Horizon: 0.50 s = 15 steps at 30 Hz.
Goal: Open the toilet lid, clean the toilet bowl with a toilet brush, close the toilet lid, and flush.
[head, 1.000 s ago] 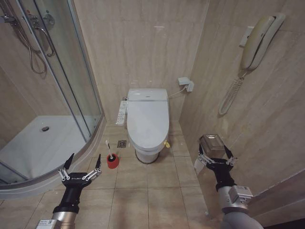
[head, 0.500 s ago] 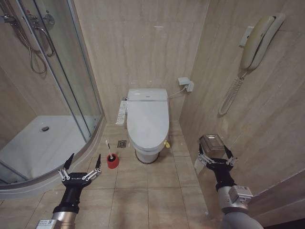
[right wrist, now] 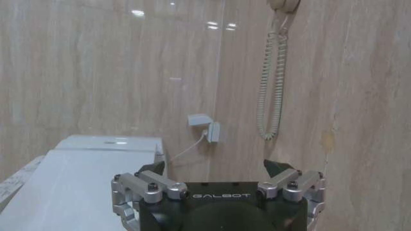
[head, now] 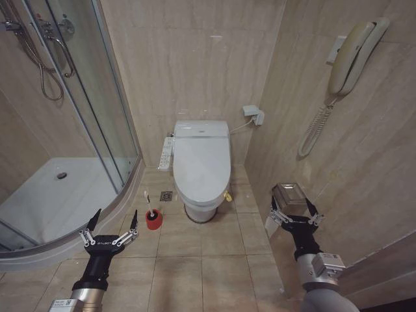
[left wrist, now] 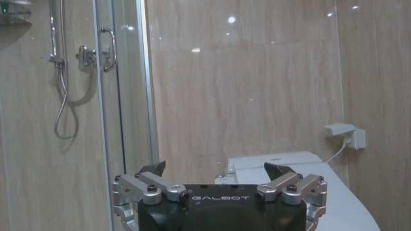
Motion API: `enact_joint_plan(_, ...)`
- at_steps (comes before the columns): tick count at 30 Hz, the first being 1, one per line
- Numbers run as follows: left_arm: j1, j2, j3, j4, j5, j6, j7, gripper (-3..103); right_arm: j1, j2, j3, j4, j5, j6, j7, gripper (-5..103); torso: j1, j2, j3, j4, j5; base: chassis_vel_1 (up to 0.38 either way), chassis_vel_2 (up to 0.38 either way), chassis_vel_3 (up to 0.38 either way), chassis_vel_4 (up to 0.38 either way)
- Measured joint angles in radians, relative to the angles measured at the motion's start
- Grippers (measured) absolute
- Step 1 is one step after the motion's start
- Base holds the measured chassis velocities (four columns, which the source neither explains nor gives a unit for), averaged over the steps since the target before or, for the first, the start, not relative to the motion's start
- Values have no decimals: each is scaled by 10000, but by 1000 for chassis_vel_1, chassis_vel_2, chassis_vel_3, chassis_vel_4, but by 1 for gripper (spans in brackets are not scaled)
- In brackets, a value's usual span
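The toilet lid (head: 202, 166) lies shut over the toilet bowl (head: 200, 209) against the back wall; the lid also shows in the left wrist view (left wrist: 334, 202) and the right wrist view (right wrist: 77, 183). The toilet brush (head: 147, 203) stands with its white handle up in a red cup (head: 154, 220) on the floor, left of the bowl. My left gripper (head: 112, 223) hovers open high above the floor, just in front and left of the red cup. Beside the right wall, my right gripper (head: 295, 208) is open and holds nothing.
A glass shower cabin with a white tray (head: 58, 195) fills the left. A button panel (head: 168, 153) runs along the toilet's left side. On the right wall hang a phone handset (head: 350, 55) and a metal paper holder (head: 289, 194). A floor drain (head: 166, 195) sits behind the brush.
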Motion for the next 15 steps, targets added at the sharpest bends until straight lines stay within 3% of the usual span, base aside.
enact_joint_plan(15, 0, 0, 0, 0, 0, 0, 0, 100, 0, 0, 0, 0, 0, 0, 0, 100, 0, 0, 0, 0, 0, 0, 0, 0, 0)
